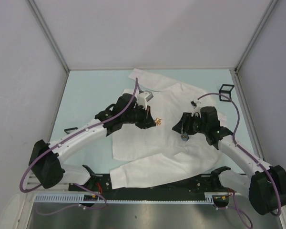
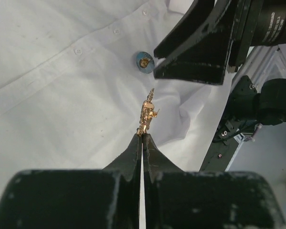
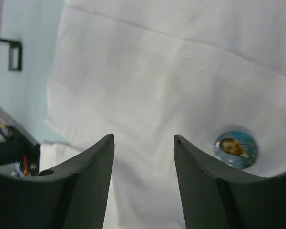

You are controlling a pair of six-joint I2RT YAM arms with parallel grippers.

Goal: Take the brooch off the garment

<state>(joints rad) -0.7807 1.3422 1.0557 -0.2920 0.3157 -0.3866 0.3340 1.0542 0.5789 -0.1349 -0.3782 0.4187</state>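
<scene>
Left gripper (image 2: 142, 136): clenched on the lower end of the gold brooch (image 2: 147, 112), over the shirt (image 2: 62, 95) front; contact with cloth not discernible. Arm reaching forward, elbow out, wrist turned inward. Just ahead, crowding that side: right gripper (image 3: 144, 140), released, tilted down over the cloth. Beside one of its fingers: round blue badge (image 3: 236, 149) on the shirt. Leftward, past the shirt edge: pale table (image 1: 86, 100). Far right: black wire cube (image 1: 227, 86).

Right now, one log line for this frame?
left hand: shut on gold brooch | right hand: open over shirt | blue badge: on shirt
</scene>
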